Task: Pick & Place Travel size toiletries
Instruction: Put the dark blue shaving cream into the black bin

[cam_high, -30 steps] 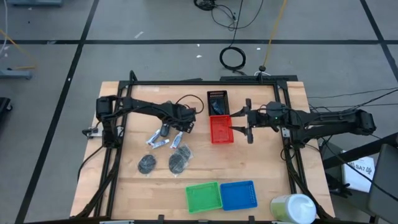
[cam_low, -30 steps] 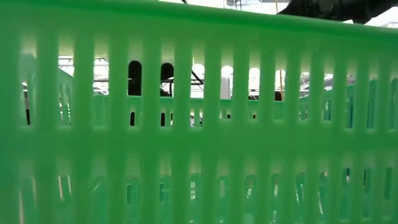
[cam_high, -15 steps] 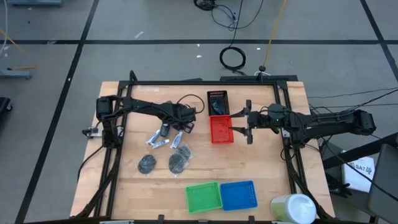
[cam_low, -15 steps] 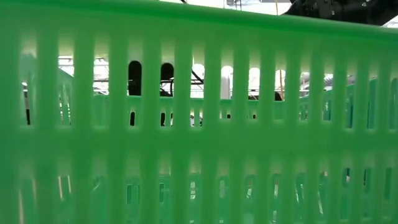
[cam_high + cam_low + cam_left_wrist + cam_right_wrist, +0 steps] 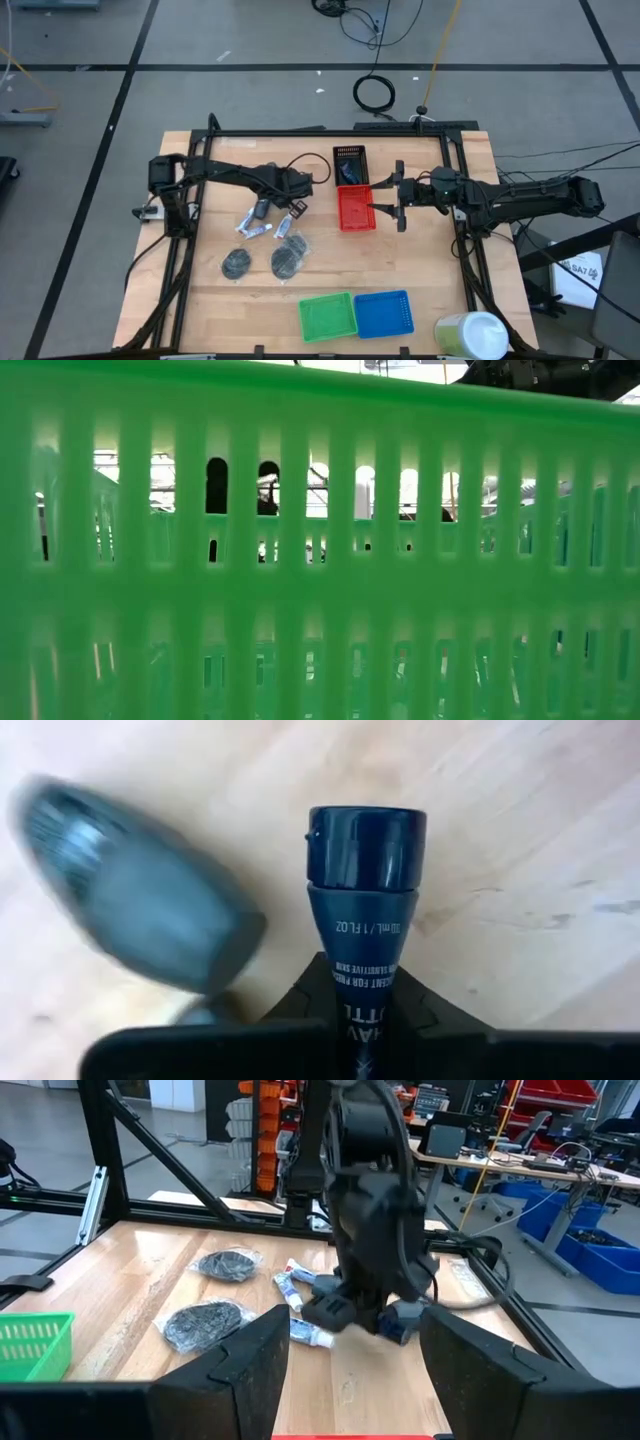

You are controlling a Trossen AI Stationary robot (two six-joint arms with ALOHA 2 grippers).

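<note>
Dark blue-grey mini bottle (image 5: 365, 880) sits clamped in the left gripper (image 5: 297, 203) near the worktop's middle, best lifted level toward the red basket (image 5: 356, 209), where the right gripper (image 5: 397, 195) waits half open.

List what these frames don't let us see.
- Low view: the green basket wall fills the picture; table, toiletries and grippers are hidden behind it.
- Left wrist view: the mini bottle sits in the left gripper; its label is cut off by the fingers, and a blurred dark object beside it is unidentifiable.
- High view: tube labels are too small to read.
</note>
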